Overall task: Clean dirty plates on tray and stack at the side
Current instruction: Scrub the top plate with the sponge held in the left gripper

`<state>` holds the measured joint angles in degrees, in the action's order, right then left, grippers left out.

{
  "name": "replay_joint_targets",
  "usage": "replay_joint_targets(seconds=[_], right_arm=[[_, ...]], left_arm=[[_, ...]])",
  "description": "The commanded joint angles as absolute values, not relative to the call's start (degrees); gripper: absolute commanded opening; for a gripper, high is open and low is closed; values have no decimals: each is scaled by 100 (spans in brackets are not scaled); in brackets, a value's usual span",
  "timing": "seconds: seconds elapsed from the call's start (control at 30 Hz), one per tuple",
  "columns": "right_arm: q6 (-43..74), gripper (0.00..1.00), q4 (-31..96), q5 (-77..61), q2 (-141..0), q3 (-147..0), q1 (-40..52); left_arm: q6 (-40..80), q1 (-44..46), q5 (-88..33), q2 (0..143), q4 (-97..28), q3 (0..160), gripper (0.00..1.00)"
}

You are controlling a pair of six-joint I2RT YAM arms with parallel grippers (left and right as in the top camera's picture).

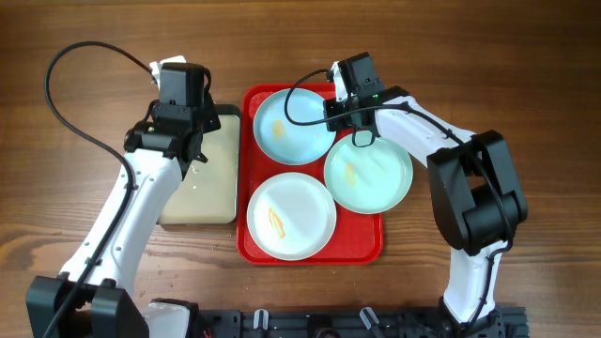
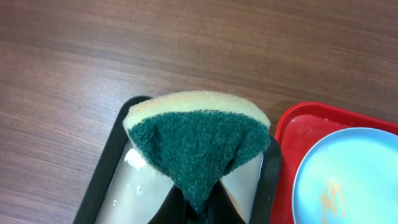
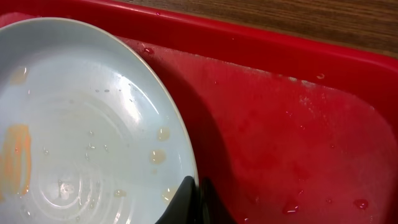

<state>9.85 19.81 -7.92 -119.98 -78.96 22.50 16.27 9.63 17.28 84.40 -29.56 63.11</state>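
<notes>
Right gripper [image 3: 194, 202] clenched on rim of pale blue plate [image 3: 81, 124], far-left corner of red tray [image 3: 280, 137] | left gripper [image 2: 199, 208] clamping folded sponge [image 2: 196, 146] over beige tray [image 2: 106, 180] | risk: thin, wet-rim pinch slips on lifting; plate knocks green plate [image 1: 376, 178] overhanging tray's right edge.

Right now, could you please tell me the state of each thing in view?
red tray, wet, holding three plates.
blue plate, smeared, wet, rim gripped.
green plate, smeared, overhanging red tray's right rim.
white plate, smeared, lying in red tray.
beige tray, wet.
sponge, pinched, folded, above beige tray.
left pincer, shut on sponge.
right pincer, shut on blue plate's rim.
</notes>
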Motion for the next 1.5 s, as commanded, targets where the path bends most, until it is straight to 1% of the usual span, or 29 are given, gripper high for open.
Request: replay_joint_targets(seconds=[0.0, 0.13, 0.17, 0.2, 0.27, 0.37, 0.43, 0.5, 0.53, 0.57, 0.6, 0.63, 0.67, 0.7, 0.8, 0.9, 1.0, 1.17, 1.33, 1.47], right_arm=[[1072, 4, 1966, -895, -11926, -7841, 2263], [1076, 4, 1964, -897, -11926, -7841, 2263], [1074, 4, 1966, -895, -11926, -7841, 2263], [1076, 4, 1968, -895, -11926, -7841, 2263], [1072, 4, 1968, -895, -11926, -7841, 2263], [1302, 4, 1968, -895, -11926, -7841, 2263], [1621, 4, 1975, -895, -11926, -7841, 2263], [1669, 4, 2003, -895, -11926, -7841, 2263], [1669, 10, 2032, -895, -11926, -7841, 2263], [1669, 27, 2062, -897, -11926, -7841, 2263], [1671, 28, 2082, -895, -11926, -7841, 2263], [1669, 27, 2095, -895, -11926, -7839, 2263], [1671, 8, 2104, -897, -11926, -7839, 2263], [1671, 4, 2106, -897, -11926, -7839, 2263], [1686, 4, 2110, -899, -11926, -7841, 2263], [1992, 4, 2145, -897, -11926, -7839, 2263], [2276, 4, 2228, -899, -11926, -7839, 2263], [2272, 4, 2281, -1249, -11926, -7839, 2263], [2252, 4, 2311, -1247, -11926, -7839, 2263], [2248, 4, 2320, -1247, -11926, -7839, 2263]], left_arm=[[1369, 849, 1586, 8482, -3452, 7091, 4], [1372, 454, 370, 9146, -4875, 8696, 4], [1367, 370, 301, 9454, -5262, 9115, 4], [1367, 336, 301, 9616, -5398, 9282, 4], [1367, 351, 115, 10029, -5430, 9338, 4], [1396, 703, -687, 10545, -5365, 9334, 4], [1483, 906, -790, 10772, -5336, 9332, 4], [1745, 1151, -819, 11034, -5157, 9332, 4], [1763, 1271, -834, 11144, -5039, 9332, 4], [1763, 1358, -834, 11218, -4958, 9332, 4], [1763, 1470, -834, 11308, -4875, 9332, 4], [1763, 1551, -834, 11356, -4825, 9332, 4], [1761, 1653, -829, 11413, -4770, 9332, 4], [1761, 1745, -803, 11461, -4720, 9332, 4], [1763, 1828, -676, 11552, -4683, 9332, 4], [1852, 1828, -679, 11609, -4694, 9262, 4], [2040, 1828, -231, 11638, -4637, 9096, 4], [2043, 1865, -272, 11736, -4344, 8864, 4], [2045, 1865, -268, 11747, -4032, 8552, 4], [2043, 1865, -270, 11747, -3363, 8016, 4]])
